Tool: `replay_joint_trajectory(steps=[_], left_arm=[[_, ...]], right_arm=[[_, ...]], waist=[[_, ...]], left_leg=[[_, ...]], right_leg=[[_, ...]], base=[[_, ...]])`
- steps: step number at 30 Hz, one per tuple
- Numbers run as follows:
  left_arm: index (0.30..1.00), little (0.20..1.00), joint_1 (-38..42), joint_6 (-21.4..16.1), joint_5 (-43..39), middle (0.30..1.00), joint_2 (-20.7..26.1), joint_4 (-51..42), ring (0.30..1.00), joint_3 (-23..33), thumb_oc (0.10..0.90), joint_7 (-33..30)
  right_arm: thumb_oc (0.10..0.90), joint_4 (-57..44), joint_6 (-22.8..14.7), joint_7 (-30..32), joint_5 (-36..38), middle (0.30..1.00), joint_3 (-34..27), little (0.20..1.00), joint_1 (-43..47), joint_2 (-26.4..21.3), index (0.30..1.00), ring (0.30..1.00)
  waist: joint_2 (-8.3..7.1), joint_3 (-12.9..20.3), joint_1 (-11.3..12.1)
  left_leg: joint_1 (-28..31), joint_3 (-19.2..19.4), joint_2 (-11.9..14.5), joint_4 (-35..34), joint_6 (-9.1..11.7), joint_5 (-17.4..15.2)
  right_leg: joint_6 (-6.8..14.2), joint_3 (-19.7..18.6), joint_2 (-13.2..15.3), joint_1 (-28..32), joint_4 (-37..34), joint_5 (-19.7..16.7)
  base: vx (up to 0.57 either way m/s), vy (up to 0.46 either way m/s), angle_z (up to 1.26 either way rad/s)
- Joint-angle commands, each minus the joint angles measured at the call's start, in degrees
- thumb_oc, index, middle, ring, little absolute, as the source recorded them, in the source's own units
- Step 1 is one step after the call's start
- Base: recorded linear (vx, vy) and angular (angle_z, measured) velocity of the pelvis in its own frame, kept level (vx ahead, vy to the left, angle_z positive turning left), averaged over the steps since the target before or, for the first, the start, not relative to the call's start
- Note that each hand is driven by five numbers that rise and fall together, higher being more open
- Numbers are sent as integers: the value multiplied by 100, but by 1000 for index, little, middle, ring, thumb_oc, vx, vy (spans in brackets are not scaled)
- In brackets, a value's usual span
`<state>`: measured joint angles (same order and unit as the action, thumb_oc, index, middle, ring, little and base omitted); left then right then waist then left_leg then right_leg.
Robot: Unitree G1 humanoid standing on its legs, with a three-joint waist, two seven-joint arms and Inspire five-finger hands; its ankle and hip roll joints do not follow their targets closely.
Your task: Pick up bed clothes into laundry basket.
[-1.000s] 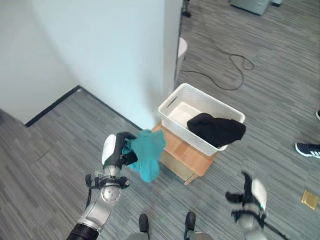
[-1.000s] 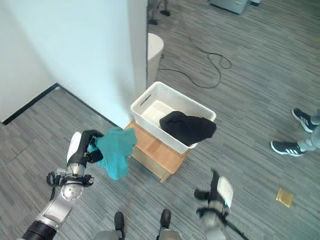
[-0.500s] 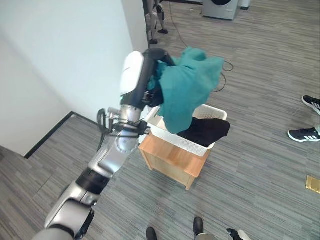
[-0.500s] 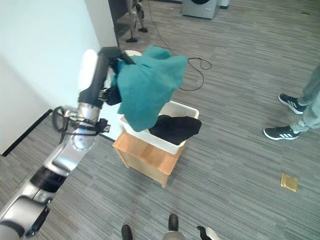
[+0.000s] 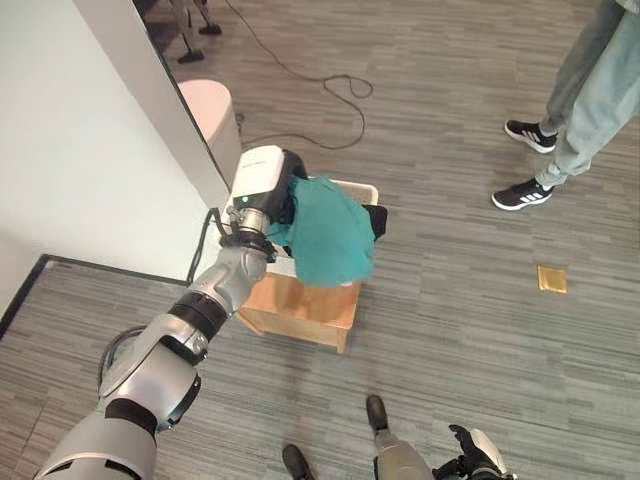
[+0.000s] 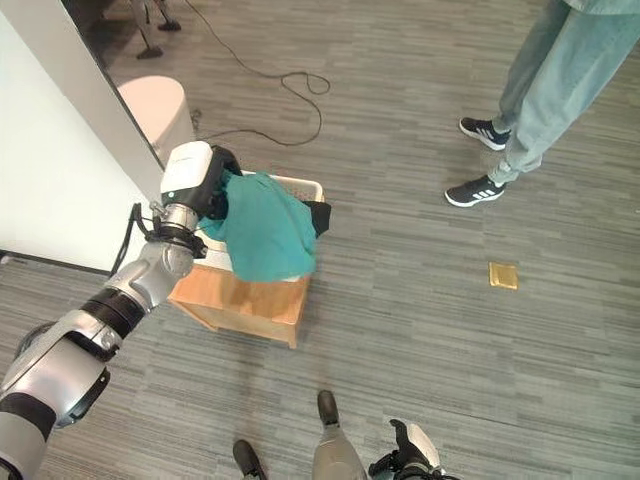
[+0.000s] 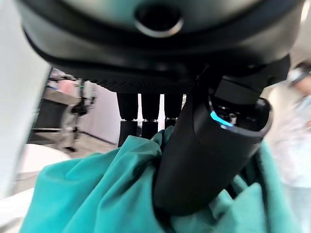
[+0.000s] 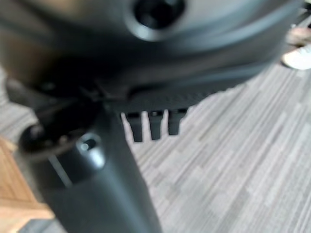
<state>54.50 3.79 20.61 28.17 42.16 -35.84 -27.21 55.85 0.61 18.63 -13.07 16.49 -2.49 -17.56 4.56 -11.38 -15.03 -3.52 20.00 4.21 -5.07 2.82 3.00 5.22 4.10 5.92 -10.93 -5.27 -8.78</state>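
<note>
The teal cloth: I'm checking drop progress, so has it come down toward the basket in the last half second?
Yes. The teal cloth, gripped by the left hand, now drapes over the white basket instead of hanging above it.

I'm looking at an office-like room: grey striped carpet tiles (image 5: 450, 300), a plain white partition wall (image 5: 90, 170), a loose black cable (image 5: 330, 85) on the floor, a person (image 5: 590, 90) standing nearby.

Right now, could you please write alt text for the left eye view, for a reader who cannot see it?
The robot's left hand holds a teal cloth over a white laundry basket on a low wooden stand. A person's legs stand on the grey floor nearby.
</note>
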Motion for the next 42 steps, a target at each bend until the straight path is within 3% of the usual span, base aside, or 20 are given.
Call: replay_joint_trajectory(steps=[1,2,3,4,5,6,7,8,10,11,12,17,19,24,31,42], left_arm=[[300,300,1569,-210,307,300,252,109,300,267,400,-765],[300,300,1517,-218,452,300,191,152,300,234,400,-758],[300,300,1522,-219,453,300,197,154,300,231,400,-759],[300,300,1560,-106,414,300,402,160,300,171,400,-842],[300,300,1668,-136,374,300,571,226,300,139,400,-847],[300,300,1723,-126,268,300,594,278,300,149,400,-900],[300,300,1730,-127,266,300,597,281,300,144,400,-902],[300,300,1711,-126,185,300,589,250,300,216,400,-945],[300,300,1529,-50,227,300,544,327,300,319,400,-933],[300,300,1516,-78,252,300,625,333,300,315,400,-900],[300,300,1527,-63,196,300,500,304,300,344,400,-996],[300,300,1674,-38,253,300,382,835,300,252,400,-852],[300,300,1791,14,406,300,410,1005,300,178,400,-792],[300,300,1758,78,557,300,376,1061,300,166,400,-729],[300,300,1328,271,1101,300,76,1411,300,215,400,-625],[300,300,805,494,1615,300,200,1541,300,358,400,-710]], right_arm=[[800,187,-153,294,148,900,27,900,278,-229,900,900],[800,287,-192,219,224,900,31,900,243,-271,900,900],[800,289,-194,219,225,900,33,900,251,-266,900,900],[800,376,-186,273,243,900,78,900,429,-421,900,900],[800,399,-181,295,221,900,212,900,470,-471,900,900],[800,428,-181,307,204,900,242,900,518,-470,900,900],[800,430,-181,307,204,900,241,900,524,-466,900,900],[800,437,-194,315,213,900,238,900,573,-482,900,900],[800,477,-189,274,159,900,283,900,551,-505,900,900],[800,684,-140,292,194,900,182,900,583,-530,900,900],[800,679,-166,290,252,900,70,900,520,-464,900,900],[800,595,-160,255,447,900,46,900,518,-375,900,900],[800,635,-166,258,379,900,155,900,686,-301,900,900],[800,716,-169,261,454,900,91,900,729,-255,900,900],[800,697,-212,261,464,900,127,900,915,-189,900,900],[800,621,-332,215,516,900,201,900,991,-140,900,900]], waist=[[-220,-82,30],[-312,-168,9],[-317,-160,8],[-474,-433,129],[-558,-529,303],[-619,-528,394],[-631,-511,379],[-649,-485,459],[-447,-409,516],[-370,-359,595],[-336,-285,519],[-286,-104,295],[-374,-90,312],[-464,-85,387],[-593,-215,562],[-780,-367,772]], left_leg=[[234,126,36,39,89,-546],[174,176,24,936,116,-877],[125,177,37,985,119,-874],[-635,-252,396,2701,440,-674],[-1043,-726,330,3202,635,-531],[-1301,-1038,242,3069,667,-647],[-1321,-1043,220,3039,660,-606],[-1367,-1238,270,2558,631,-640],[-875,-1376,706,1048,582,-142],[-583,-1336,646,535,505,-120],[-445,-1232,659,309,522,-106],[29,-812,309,28,325,-217],[11,-518,341,7,327,-274],[-124,-358,440,7,347,-275],[-323,-356,495,7,359,-241],[-541,-470,548,7,379,-167]], right_leg=[[765,373,342,569,156,689],[683,290,412,709,133,800],[671,286,408,682,130,778],[512,237,442,870,115,867],[445,215,388,903,87,910],[436,201,389,938,76,977],[436,212,406,914,72,961],[492,192,435,983,67,1011],[650,-8,347,1096,81,1177],[689,-68,366,1208,68,1220],[705,-29,427,1258,147,1266],[842,-131,699,1183,267,1192],[918,26,764,1035,224,979],[978,345,789,882,102,698],[978,619,860,720,28,535],[978,844,862,605,27,434]], base=[[128,-24,-1],[98,-14,-2],[46,-81,-9],[-64,-129,-16],[-19,-124,-26],[-11,-62,-27],[110,41,-28],[182,165,-27],[336,265,-41],[338,218,-46],[251,188,-69],[136,240,-52],[17,120,-59],[-20,8,-36],[-34,1,-6],[-19,-8,-1]])
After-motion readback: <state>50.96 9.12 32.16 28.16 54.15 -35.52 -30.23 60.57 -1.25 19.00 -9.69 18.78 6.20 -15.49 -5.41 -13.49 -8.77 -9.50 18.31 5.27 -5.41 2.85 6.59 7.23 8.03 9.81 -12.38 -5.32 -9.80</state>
